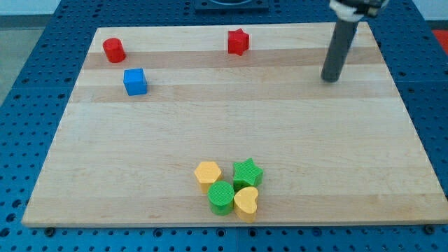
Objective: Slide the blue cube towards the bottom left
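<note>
The blue cube [135,81] sits on the wooden board [231,119] near the view's upper left. My tip [330,79] is far off at the view's upper right, well to the right of the blue cube and not touching any block. A red cylinder [113,50] stands just above and left of the blue cube.
A red star [238,42] lies at the view's top middle. A cluster sits near the bottom edge: a yellow hexagon [208,173], a green star [247,171], a green cylinder [221,197] and a yellow heart [246,201]. A blue pegboard [28,126] surrounds the board.
</note>
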### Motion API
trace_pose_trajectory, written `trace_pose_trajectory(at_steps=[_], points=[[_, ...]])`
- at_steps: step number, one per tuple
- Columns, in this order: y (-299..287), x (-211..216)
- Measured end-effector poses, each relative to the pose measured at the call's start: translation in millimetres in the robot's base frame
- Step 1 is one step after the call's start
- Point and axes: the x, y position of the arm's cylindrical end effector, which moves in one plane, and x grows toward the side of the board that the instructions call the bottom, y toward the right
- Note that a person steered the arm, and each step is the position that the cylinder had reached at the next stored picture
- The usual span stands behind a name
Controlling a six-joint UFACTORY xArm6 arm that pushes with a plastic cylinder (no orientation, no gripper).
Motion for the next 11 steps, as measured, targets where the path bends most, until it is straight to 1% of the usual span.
trace_pose_trajectory(at_steps=[1,3,4,6,10,11], points=[[-48.3,28.3],[-144.6,29.0],[-179.1,32.4],[-207.8,32.7],[-213.9,27.6],[-240.7,-19.9]])
